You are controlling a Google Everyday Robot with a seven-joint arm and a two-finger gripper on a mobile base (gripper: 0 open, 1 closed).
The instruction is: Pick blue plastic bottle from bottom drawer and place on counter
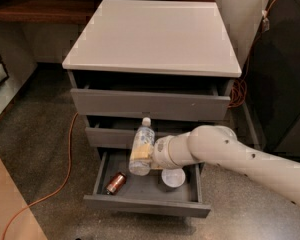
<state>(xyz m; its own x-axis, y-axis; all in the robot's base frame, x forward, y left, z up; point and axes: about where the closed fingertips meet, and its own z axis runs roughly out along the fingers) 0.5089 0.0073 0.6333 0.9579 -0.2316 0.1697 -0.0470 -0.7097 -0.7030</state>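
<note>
The blue plastic bottle [142,146], clear with a white cap and pale label, hangs upright above the open bottom drawer [146,203], in front of the middle drawer's face. My gripper [146,153] is shut on the bottle's body, reaching in from the right on a white arm [240,159]. The white counter [155,36] tops the grey cabinet, well above the bottle.
A copper-red can [116,182] lies at the drawer's left and a white round bowl [173,177] sits at its right. An orange cable [60,179] runs over the floor on the left. A dark wooden shelf [40,9] stands at the back left, a black cabinet [285,74] on the right.
</note>
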